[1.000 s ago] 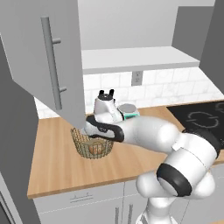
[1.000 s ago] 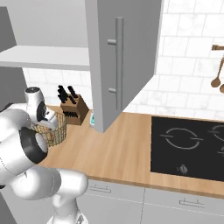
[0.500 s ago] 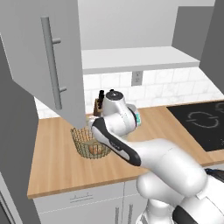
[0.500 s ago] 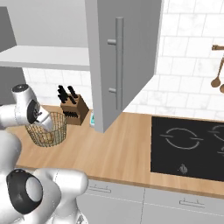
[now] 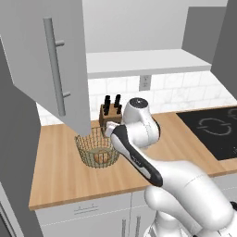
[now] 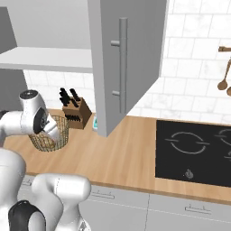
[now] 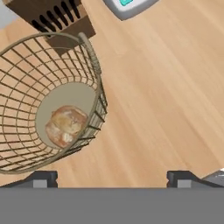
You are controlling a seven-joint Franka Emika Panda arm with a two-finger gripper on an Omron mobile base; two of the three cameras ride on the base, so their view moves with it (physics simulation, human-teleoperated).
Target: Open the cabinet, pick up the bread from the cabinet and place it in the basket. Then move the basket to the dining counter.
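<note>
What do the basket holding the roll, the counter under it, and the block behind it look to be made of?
Round tan wire basket: thin metal wire, see-through mesh, solid flat base. Light counter: wood, visible grain, matte. Brown knife block: probably wood, dark handles in slots. Golden-brown lumpy roll: bread crust.

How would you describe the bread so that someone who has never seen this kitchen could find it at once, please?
Start at the wood counter under the open cabinet, just in front of the knife block. There stands a round wire basket, and the bread lies on its flat base. It is the only golden-brown, lumpy roll there.
</note>
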